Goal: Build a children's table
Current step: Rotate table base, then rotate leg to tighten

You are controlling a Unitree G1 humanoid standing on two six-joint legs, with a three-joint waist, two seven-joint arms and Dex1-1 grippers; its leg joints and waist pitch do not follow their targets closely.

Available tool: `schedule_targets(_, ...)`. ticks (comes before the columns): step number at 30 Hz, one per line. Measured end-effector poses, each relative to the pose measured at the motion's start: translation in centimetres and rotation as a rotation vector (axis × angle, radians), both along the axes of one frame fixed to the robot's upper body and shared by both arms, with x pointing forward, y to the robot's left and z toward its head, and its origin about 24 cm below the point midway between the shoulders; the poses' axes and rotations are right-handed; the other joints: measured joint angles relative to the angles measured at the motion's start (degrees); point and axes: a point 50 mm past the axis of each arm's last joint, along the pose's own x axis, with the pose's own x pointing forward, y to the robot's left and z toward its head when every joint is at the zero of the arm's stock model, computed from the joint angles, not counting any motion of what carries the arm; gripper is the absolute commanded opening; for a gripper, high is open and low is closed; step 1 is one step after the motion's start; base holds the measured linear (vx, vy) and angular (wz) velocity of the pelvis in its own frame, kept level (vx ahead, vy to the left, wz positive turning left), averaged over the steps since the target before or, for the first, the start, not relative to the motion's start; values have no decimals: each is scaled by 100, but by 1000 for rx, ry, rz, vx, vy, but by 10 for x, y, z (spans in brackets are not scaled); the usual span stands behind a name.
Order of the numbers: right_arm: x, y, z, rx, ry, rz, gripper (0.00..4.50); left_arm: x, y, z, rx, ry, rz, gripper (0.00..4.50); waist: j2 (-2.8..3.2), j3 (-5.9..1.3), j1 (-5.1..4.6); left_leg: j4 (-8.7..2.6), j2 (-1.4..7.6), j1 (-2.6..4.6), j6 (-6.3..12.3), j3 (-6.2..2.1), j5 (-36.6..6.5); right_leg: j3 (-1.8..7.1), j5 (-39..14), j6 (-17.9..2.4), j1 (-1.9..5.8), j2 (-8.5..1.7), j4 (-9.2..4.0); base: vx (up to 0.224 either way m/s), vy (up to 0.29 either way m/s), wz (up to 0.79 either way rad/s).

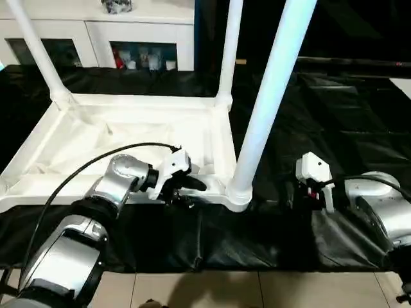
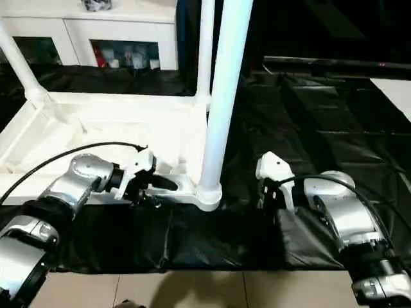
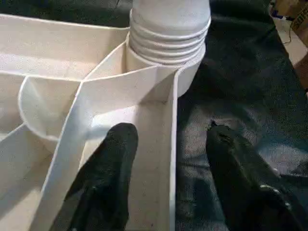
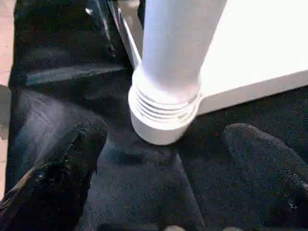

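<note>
While my left gripper (image 3: 166, 159) is straddling the tabletop (image 1: 135, 138) rim with fingers apart, steadying it centre-frame, my right gripper (image 4: 173, 159) is waiting spread beside the near leg (image 1: 270, 96), seated upright in its corner socket (image 4: 161, 118).

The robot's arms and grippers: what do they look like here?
Both forearms are rounded silver metal shells with black joints. A thin black cable loops along the left arm. Each wrist carries a white block. The left gripper and right gripper each have two matte black, blunt fingers.
</note>
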Motion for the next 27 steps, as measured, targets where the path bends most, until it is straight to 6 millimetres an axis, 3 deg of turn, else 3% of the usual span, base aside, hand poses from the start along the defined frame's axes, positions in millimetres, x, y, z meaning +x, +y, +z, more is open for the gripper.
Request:
schedule_targets(18, -2, 9, -4, 43, 33, -42, 450, 1, 11, 2, 32, -2, 9, 69, -1, 0, -15, -2, -1, 0, 0, 1, -1, 1, 0, 0, -1, -1, -3, 0, 0, 0)
schedule_targets(27, 3, 31, -15, 65, 29, -71, 450, 1, 12, 2, 57, -2, -17, 11, 0, 0, -51, -6, -1, 7, -1, 1, 0, 2, 0, 0, -1, -1, -2, 0, 0, 0)
